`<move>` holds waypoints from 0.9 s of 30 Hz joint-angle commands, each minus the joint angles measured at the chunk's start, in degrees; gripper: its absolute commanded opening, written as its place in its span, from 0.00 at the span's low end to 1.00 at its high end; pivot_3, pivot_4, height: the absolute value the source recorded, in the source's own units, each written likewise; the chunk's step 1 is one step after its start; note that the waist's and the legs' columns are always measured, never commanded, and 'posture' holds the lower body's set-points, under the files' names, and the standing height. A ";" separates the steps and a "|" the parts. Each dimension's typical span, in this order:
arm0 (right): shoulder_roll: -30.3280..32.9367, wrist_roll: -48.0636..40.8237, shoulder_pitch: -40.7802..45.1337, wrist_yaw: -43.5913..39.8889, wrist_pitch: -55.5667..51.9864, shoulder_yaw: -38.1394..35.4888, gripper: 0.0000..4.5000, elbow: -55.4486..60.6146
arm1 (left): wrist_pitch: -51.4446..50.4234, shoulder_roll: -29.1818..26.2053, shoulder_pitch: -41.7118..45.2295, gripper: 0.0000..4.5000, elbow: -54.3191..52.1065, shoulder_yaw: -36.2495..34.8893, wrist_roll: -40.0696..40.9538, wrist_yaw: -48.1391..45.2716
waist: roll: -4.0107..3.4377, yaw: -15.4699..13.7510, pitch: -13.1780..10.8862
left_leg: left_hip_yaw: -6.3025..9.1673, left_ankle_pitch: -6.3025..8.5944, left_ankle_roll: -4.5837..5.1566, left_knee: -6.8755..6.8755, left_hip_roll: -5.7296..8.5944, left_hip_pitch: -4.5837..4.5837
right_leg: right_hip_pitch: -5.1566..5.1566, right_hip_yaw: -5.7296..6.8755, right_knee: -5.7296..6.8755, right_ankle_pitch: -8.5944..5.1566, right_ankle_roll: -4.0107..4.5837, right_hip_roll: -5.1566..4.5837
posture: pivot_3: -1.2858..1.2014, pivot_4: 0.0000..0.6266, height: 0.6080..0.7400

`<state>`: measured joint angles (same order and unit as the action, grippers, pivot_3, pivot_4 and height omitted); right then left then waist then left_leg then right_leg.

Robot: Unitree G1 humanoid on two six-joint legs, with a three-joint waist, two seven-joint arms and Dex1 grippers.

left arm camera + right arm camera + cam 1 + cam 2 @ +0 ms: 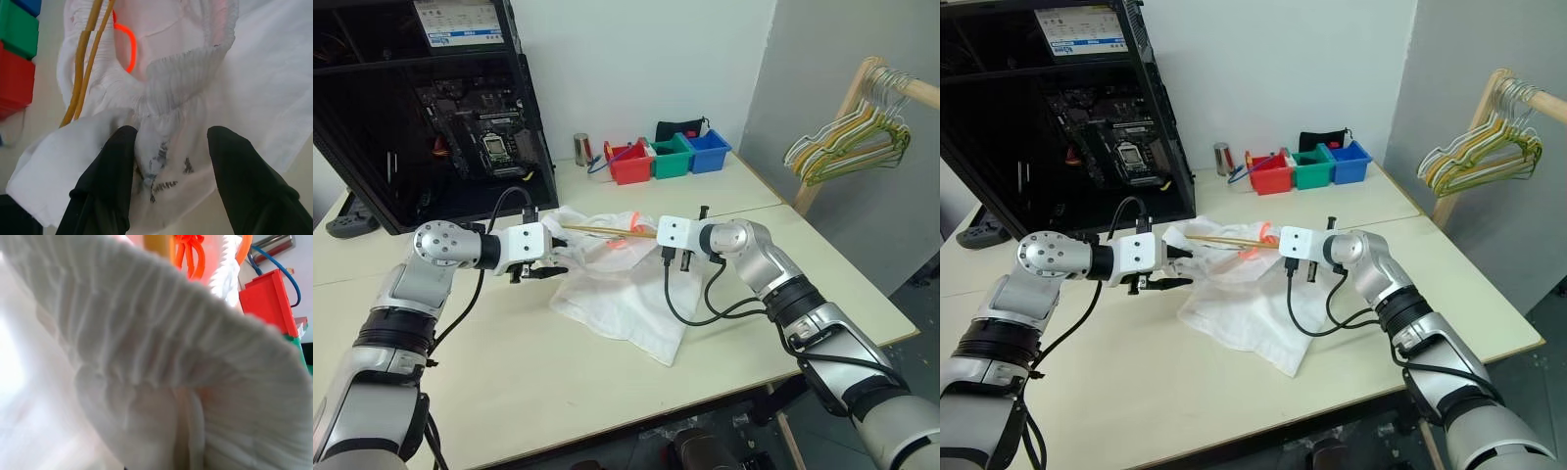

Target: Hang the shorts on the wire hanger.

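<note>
We see one pair of shorts [626, 284], white, lying crumpled at the middle of the tabletop [509, 372], with an orange loop showing at the waistband. One hanger [607, 231], thin and yellowish, lies across the far part of the shorts, its wire running into the waistband opening.

Our left gripper [551, 262] reaches in from the left, pointing right and slightly down, at the left edge of the shorts. In the left wrist view its two fingers [112, 181] stand spread, with a fold of the waistband between them; the left finger touches the cloth, the right one stands apart from it.

Our right gripper [658, 233] comes in from the right, pointing left and down, at the right end of the hanger. It is pressed together, and the right wrist view shows gathered waistband right against the camera; what it pinches we cannot tell.

At the far edge stand three bins, red [628, 163], green [671, 157] and blue [709, 151], with one small metal can [581, 149] to their left. An open computer case [431, 108] stands far left. A bunch of hangers [850, 145] hangs on a wooden rack [862, 88] at the right.
</note>
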<state>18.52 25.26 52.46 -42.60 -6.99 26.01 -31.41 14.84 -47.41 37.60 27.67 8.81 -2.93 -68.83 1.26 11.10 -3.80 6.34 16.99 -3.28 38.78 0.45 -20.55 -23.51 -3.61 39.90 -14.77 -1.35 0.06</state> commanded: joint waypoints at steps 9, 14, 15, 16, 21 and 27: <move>0.31 -0.77 1.02 0.05 -0.02 -1.39 0.00 2.92 | 3.56 -0.50 4.02 0.05 2.53 -1.49 0.62 0.08 | 0.00 0.07 0.00 | 0.01 0.00 0.00 0.00 -0.01 0.00 | 0.00 0.01 0.00 0.00 0.00 -0.01 | 0.47 0.00 1.00; 0.86 -1.00 1.71 0.44 0.49 -1.90 0.00 1.06 | 1.26 -1.95 4.87 0.00 3.40 -3.30 2.00 -0.07 | 0.00 0.07 0.00 | 0.01 0.00 0.00 0.00 0.00 0.00 | 0.00 0.03 0.00 0.00 0.00 -0.01 | 0.47 0.00 1.00; 0.94 -1.13 1.89 0.51 0.44 -2.09 0.00 0.74 | 1.03 -2.20 4.94 0.00 3.50 -3.54 2.08 0.02 | 0.00 0.07 0.00 | 0.01 0.00 0.00 0.00 -0.01 0.00 | 0.00 0.04 0.00 0.00 0.00 -0.01 | 0.47 0.00 1.00; 1.13 -1.24 2.12 0.58 0.48 -2.31 0.00 0.36 | 0.33 -2.55 4.84 0.00 3.41 -4.06 2.39 0.17 | 0.00 0.06 0.00 | 0.01 0.00 0.00 0.00 0.00 0.00 | 0.00 0.04 0.00 0.00 0.00 0.00 | 0.47 0.00 1.00; 2.11 -1.69 2.52 0.48 1.02 -2.80 0.00 -0.75 | -2.71 -3.76 3.76 0.00 2.78 -6.32 3.80 0.91 | 0.00 0.04 0.00 | 0.02 0.00 0.00 0.00 -0.01 0.00 | 0.00 0.05 0.00 0.00 0.00 0.00 | 0.47 0.00 1.00; 3.34 -2.55 2.14 -0.24 0.85 -2.91 0.00 -0.35 | -4.05 -5.70 2.35 0.00 3.08 -7.69 3.96 2.12 | 0.00 0.02 0.00 | 0.03 0.00 0.00 0.00 -0.01 0.00 | 0.00 0.05 0.01 0.00 0.00 -0.01 | 0.47 0.00 1.00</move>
<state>19.98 23.38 53.26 -42.82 -5.91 25.46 -32.65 11.32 -50.40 40.19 31.22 4.19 0.46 -68.05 1.25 11.13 -3.80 6.37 16.99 -3.28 38.78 0.44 -20.54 -23.51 -3.56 39.90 -14.77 -1.35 0.05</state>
